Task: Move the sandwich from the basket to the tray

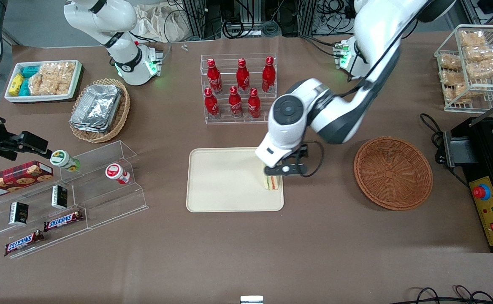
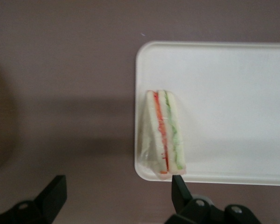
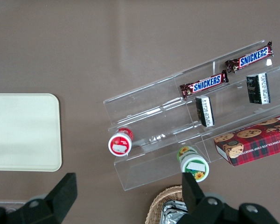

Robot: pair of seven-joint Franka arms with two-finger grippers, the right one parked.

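The sandwich (image 1: 272, 182) (image 2: 162, 133), a white-bread wedge with orange-red and green layers, rests on the cream tray (image 1: 225, 181) (image 2: 233, 102), just inside the tray's edge nearest the basket. My left gripper (image 1: 277, 171) (image 2: 115, 196) is high above it, open, with nothing between its black fingers (image 2: 179, 189). One finger is over the tray's rim and the other over bare table. The round reddish-brown wicker basket (image 1: 392, 173) stands empty beside the tray, toward the working arm's end of the table.
A clear rack of red cola bottles (image 1: 238, 88) stands farther from the front camera than the tray. Acrylic shelves with snacks (image 1: 65, 190) lie toward the parked arm's end. A black machine with a red button (image 1: 487, 185) sits beside the basket.
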